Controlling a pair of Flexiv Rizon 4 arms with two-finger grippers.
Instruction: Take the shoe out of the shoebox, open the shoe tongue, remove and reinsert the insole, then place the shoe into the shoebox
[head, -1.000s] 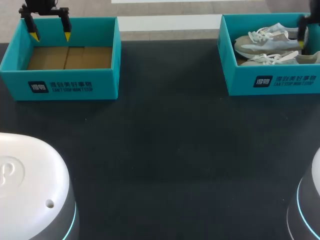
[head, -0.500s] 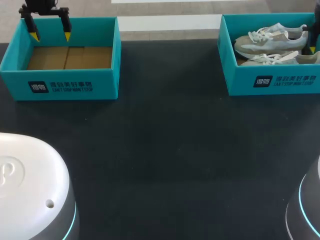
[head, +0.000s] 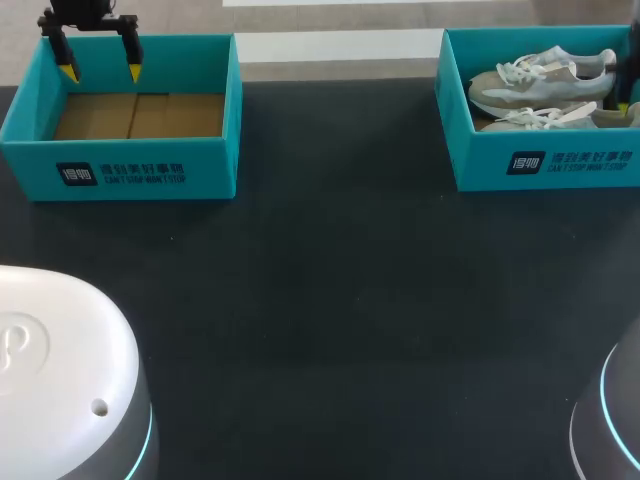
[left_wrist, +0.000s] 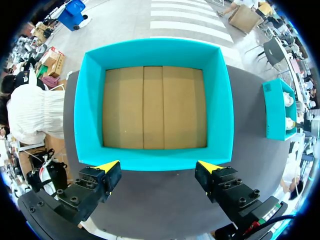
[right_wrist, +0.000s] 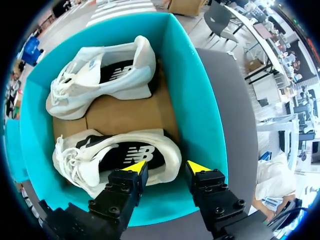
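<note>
Head view: a dark surface carries two teal boxes. At the far left stands an empty shoebox with the left fingers hanging wide apart above its far wall, holding nothing. At the far right stands the shoebox that holds a pair of pale shoes on their soles: the farther shoe and the nearer shoe.

Left wrist view: the left fingers are spread wide and empty above the box's wall, with only bare cardboard ahead of them.

Right wrist view: the right fingers are partly open and empty, hovering over the heel of the nearer shoe. One tip sits over the heel opening, the other over the narrow gap between the heel and the box wall. Whether either tip touches cannot be told.

Likely risks: the outer tip may land on the wall instead of the gap, denting or shoving the box. A pinch on the heel rim alone may let the toe swing, dragging against the wall or the farther shoe. Loose laces may snag
</note>
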